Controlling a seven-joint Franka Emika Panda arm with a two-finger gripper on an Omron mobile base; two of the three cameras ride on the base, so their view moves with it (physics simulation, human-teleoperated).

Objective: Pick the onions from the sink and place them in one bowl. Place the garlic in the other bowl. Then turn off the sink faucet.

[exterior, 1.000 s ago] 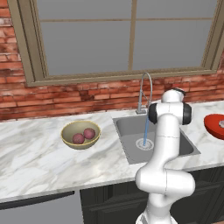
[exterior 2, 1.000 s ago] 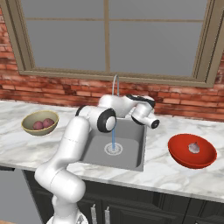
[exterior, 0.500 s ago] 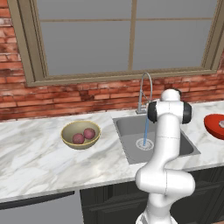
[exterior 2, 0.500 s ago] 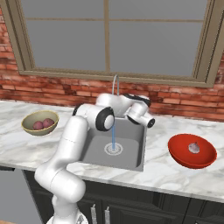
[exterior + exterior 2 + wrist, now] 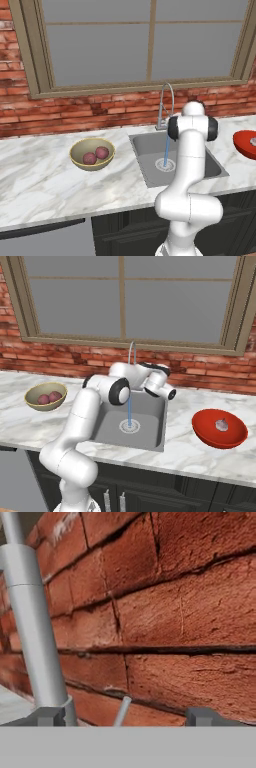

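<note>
Two reddish-purple onions (image 5: 90,158) (image 5: 102,152) lie in the yellowish-tan bowl (image 5: 75,152) on the counter left of the sink (image 5: 150,150). The garlic (image 5: 221,425) rests in the red bowl (image 5: 205,431) to the sink's right. Water runs from the faucet (image 5: 165,102) into the basin. My gripper (image 5: 171,394) hovers behind the sink, right of the faucet, pointing at the brick wall. In the hand view it (image 5: 125,717) is open, its fingertips (image 5: 47,716) far apart, and the small lever (image 5: 122,711) shows between them beside the faucet stem (image 5: 32,637).
A brick wall (image 5: 175,612) stands close in front of the hand, with a window above it. The marble counter (image 5: 40,185) stretches left of the sink. My own arm (image 5: 187,165) blocks part of the basin in the left base view.
The hand has drawn slightly left, toward the faucet. The bowls, the onions and the garlic lie as before, and the water keeps running.
</note>
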